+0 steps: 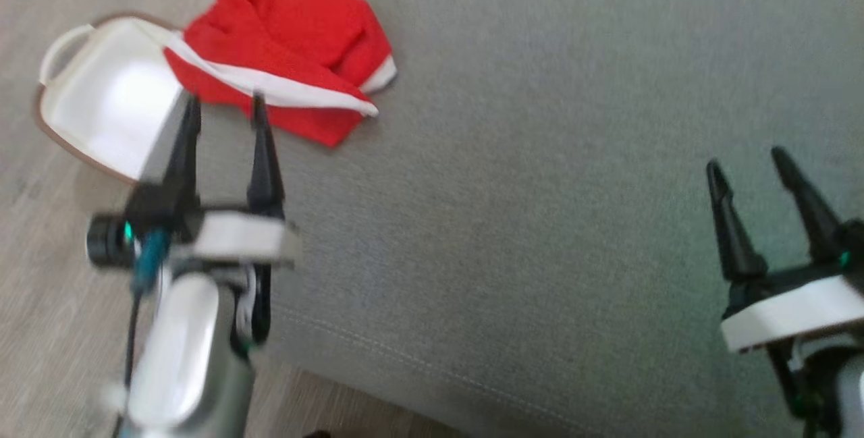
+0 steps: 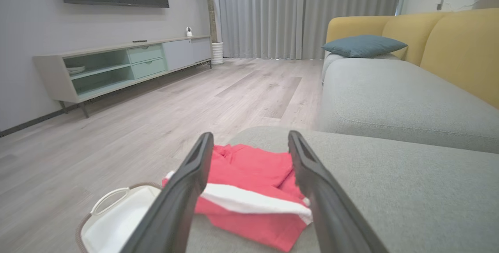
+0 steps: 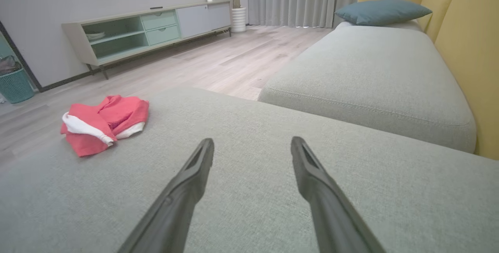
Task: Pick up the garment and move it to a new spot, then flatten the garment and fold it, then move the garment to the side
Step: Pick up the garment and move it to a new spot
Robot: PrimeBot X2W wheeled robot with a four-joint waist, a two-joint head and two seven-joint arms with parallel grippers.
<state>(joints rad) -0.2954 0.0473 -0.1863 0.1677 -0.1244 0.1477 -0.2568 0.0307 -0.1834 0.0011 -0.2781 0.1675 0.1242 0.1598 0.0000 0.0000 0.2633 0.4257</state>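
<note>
Your left gripper [image 1: 225, 102] stands spread wide and empty at the frame's left. Just past its tips, one red white-trimmed garment [image 1: 290, 40] lies crumpled at upper left on the grey sofa cushion [image 1: 540, 154]. Your right gripper [image 1: 746, 161], at lower right, is likewise spread and empty. One white basket [image 1: 101, 100] is blurred and partly hidden behind a finger.

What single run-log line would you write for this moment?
stage: pre-grasp | garment: crumpled on grey cushion, not gripped | left hand: open, by garment | right hand: open, empty
</note>
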